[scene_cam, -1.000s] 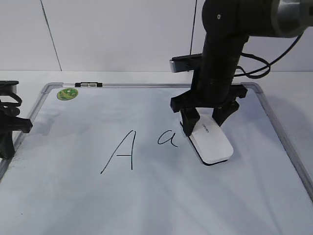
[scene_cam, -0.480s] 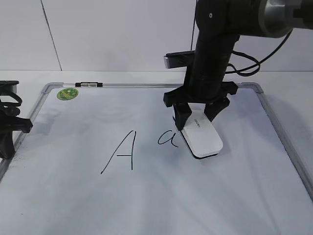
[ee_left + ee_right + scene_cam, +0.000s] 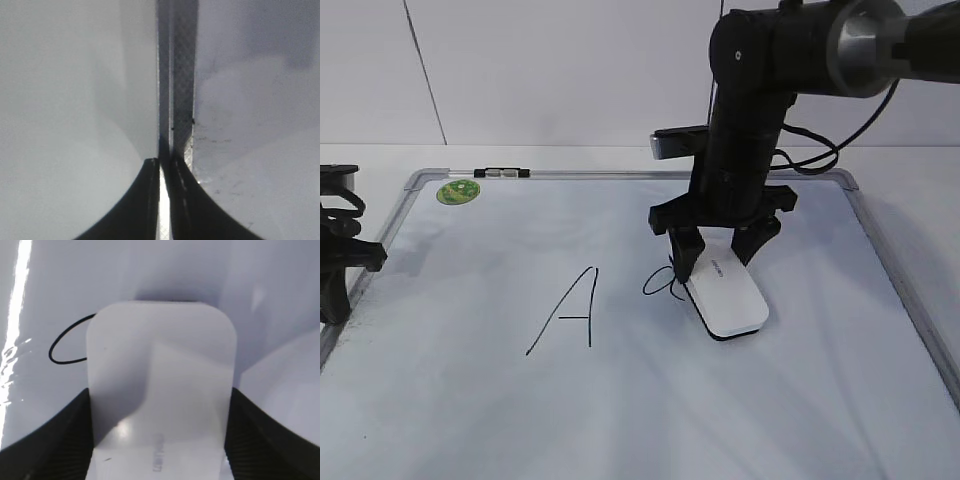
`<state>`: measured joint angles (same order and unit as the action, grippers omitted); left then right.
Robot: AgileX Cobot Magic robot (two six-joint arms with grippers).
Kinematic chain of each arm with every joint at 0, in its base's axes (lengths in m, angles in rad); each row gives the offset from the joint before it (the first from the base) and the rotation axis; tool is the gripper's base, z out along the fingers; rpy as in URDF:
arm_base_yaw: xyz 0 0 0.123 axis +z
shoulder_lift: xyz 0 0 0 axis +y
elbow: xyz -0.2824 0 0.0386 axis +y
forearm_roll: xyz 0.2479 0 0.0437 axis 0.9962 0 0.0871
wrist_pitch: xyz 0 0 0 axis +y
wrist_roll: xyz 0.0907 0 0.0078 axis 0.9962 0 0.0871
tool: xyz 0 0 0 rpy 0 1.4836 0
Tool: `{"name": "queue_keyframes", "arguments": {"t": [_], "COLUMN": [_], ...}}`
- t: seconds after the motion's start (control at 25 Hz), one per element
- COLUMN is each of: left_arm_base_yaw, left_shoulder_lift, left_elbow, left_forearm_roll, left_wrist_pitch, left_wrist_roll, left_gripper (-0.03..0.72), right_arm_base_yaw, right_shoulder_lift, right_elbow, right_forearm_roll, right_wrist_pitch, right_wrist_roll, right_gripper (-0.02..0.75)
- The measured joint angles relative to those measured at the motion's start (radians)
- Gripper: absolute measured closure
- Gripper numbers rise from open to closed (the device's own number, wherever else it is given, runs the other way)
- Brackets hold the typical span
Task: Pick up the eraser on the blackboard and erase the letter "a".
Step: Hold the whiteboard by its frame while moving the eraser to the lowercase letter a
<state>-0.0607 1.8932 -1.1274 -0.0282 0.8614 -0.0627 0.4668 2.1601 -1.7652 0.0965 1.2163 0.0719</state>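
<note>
The white eraser [image 3: 724, 296] lies flat on the blackboard [image 3: 620, 400], held across its far end by my right gripper [image 3: 716, 255], whose jaws press both long sides. In the right wrist view the eraser [image 3: 160, 385] fills the middle between the dark fingers [image 3: 65, 440]. Its left edge covers the right part of the letter "a" [image 3: 658, 284]; the round left loop [image 3: 67, 347] and the lower tail still show. The capital "A" [image 3: 570, 308] stands to the left. My left gripper [image 3: 335, 262] rests at the board's left frame, jaws nearly touching [image 3: 162, 165], holding nothing.
The board's silver-grey frame [image 3: 905, 290] runs along the right and far sides, with a round green sticker [image 3: 458, 191] and a small clip [image 3: 501, 173] at the far left corner. A white wall stands behind. The left wrist view shows the frame edge [image 3: 180, 75].
My right gripper has carried the eraser to the left above the board and lowered it, from beside the "a" onto its right part. The left arm has not moved.
</note>
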Motion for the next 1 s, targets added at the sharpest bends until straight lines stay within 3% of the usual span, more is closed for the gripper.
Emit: {"name": "queue_keyframes", "arguments": {"t": [1.0], "left_arm_base_yaw": [0.0], "left_shoulder_lift": [0.0], "left_elbow": [0.0], "left_forearm_roll": [0.0], "left_wrist_pitch": [0.002], "left_wrist_roll": [0.0], "left_gripper": [0.671], "right_arm_base_yaw": [0.0], "right_shoulder_lift": [0.076], "right_elbow": [-0.092], "right_forearm_roll": [0.026], "right_wrist_pitch": [0.011], "right_wrist_roll": [-0.01], "right_gripper": [0.178]}}
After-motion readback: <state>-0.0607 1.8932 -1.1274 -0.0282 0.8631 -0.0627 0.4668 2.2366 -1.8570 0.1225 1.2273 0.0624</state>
